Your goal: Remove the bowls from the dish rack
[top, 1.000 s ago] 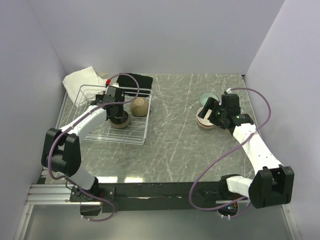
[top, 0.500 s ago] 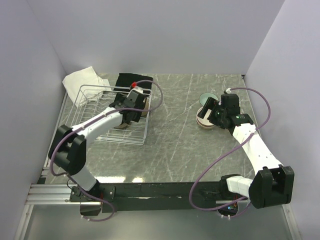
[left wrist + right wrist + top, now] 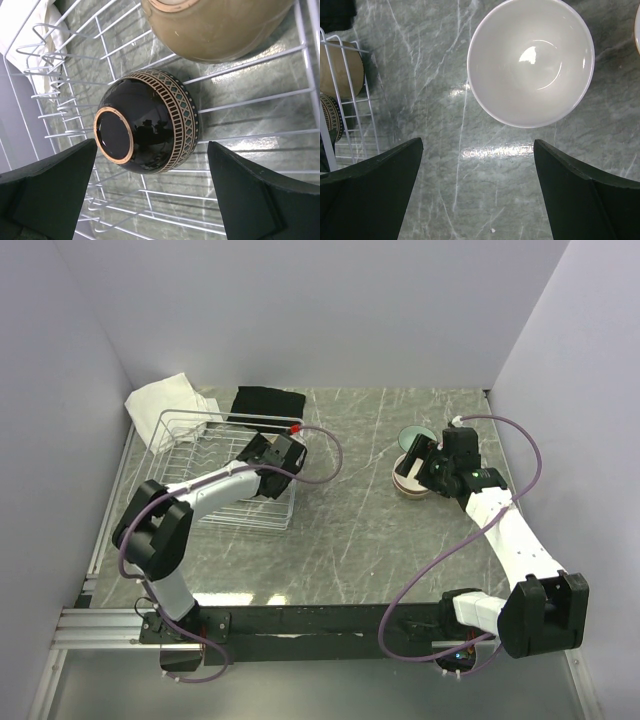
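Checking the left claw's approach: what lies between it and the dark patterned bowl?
Left wrist view: only white wires of the dish rack over the table; from left claw to dark patterned bowl nothing else shows.

The top view looks down on the whole worktop (image 3: 350,540) from high behind the left claw (image 3: 270,466) and right claw (image 3: 413,462). The left wrist view sits close above the dish rack (image 3: 250,100), looking past its claw. The right wrist view faces straight down past its claw, sharing that rack's edge to the left.
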`<state>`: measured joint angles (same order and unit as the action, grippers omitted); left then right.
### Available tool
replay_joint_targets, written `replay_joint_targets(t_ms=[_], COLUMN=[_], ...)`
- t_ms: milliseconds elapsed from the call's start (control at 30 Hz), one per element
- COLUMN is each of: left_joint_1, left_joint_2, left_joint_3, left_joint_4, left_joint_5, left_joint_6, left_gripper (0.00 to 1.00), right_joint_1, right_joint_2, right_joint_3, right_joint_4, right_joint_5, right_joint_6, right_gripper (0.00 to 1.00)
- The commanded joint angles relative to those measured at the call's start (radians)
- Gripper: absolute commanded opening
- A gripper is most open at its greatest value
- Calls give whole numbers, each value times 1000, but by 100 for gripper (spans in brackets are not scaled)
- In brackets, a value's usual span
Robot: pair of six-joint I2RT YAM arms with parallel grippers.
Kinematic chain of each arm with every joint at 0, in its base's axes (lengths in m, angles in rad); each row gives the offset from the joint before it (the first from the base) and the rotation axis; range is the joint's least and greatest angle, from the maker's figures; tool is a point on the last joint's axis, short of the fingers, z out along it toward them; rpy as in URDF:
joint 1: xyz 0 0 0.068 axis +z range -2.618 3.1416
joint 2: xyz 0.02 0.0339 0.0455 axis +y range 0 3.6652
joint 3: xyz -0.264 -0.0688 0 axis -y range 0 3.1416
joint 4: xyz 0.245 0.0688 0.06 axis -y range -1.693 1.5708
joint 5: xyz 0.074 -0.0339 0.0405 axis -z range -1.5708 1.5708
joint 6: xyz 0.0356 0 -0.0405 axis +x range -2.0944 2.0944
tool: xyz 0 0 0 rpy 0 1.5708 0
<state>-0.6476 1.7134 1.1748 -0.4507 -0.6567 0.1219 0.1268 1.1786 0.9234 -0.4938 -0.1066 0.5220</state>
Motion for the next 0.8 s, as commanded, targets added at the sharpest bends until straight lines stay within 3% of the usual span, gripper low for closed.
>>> replay_joint_targets(t_ms=[0, 767], left_joint_1=[-1, -1], left_joint_2=[25, 175], left_joint_3=[-6, 46], left_joint_4=[50, -14], left_joint_5=[-27, -84], left_joint_6=[65, -48], left_gripper=[99, 99], right_joint_1=[8, 8], right_joint_2=[-20, 3], right_joint_3=[-9, -29], right_joint_4=[32, 54], right_joint_5=[-8, -36], right_joint_6=[-14, -10], right_gripper=[100, 100])
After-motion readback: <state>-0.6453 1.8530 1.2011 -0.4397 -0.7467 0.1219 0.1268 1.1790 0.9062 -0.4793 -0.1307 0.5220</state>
